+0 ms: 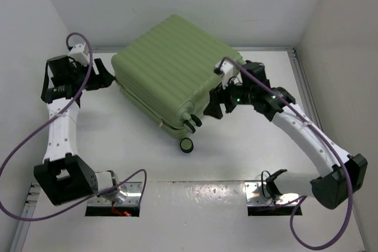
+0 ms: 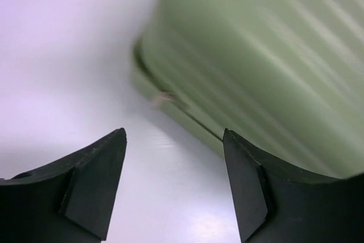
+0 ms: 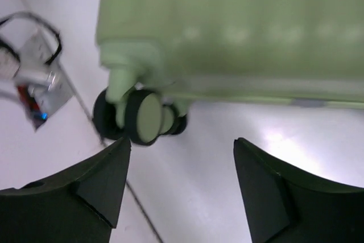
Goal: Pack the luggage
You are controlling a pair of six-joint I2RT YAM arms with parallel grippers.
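We see a white desk (image 1: 136, 151) that runs under the luggage (image 1: 168, 66) and out past it on every side. The luggage is a pale-green hard-shell case. It lies shut on its broad side with the ribbed shell facing up, and it is turned at an angle, so one corner points toward each arm.

The left arm (image 1: 59, 128) reaches up along the left of the luggage, and the right arm (image 1: 307, 137) bends in from its right. A purple cable (image 1: 23, 146) loops off the left arm, away from the luggage.

Our left hand (image 2: 174, 135) sits just beside the luggage's left corner with its fingers spread wide. Only bare desk shows between them, and the blurred green shell and its seam lie just beyond the tips. Our right hand (image 3: 182, 143) is at the luggage's right side, near the wheeled end. It too is spread wide and grips nothing, and the shell's edge runs across ahead of its fingertips.

The wheels (image 1: 192, 121) stick out from the end of the luggage that faces the arm bases. They are black with pale-green hubs, and one pair (image 3: 139, 119) shows close up just off the right hand's left finger
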